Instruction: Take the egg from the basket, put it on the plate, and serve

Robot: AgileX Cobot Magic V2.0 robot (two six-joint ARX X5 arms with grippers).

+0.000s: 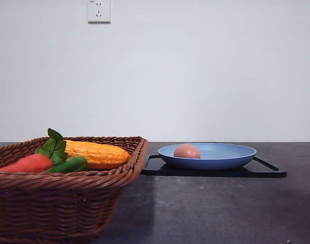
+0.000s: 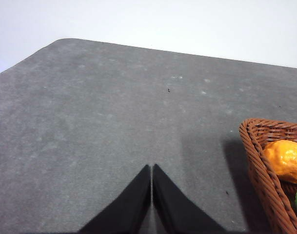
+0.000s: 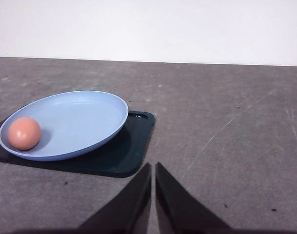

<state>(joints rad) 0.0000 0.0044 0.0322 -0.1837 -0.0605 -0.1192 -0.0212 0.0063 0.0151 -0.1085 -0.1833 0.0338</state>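
Note:
The pinkish-brown egg (image 1: 187, 151) lies inside the blue plate (image 1: 231, 152), toward its left side; the right wrist view has the egg (image 3: 24, 133) near the plate's rim (image 3: 89, 141). The wicker basket (image 1: 58, 203) stands at the front left, holding a corn cob and a carrot. My left gripper (image 2: 151, 176) is shut over bare table, left of the basket's corner (image 2: 258, 156). My right gripper (image 3: 153, 175) is shut, hovering over the table to the right of the plate, with nothing held.
A flat black tray (image 1: 266, 170) lies under the plate. In the basket are a yellow corn cob (image 1: 96, 152), an orange-red carrot (image 1: 27, 163) with green leaves and a green vegetable (image 1: 68, 165). A wall socket (image 1: 99, 10) is on the back wall.

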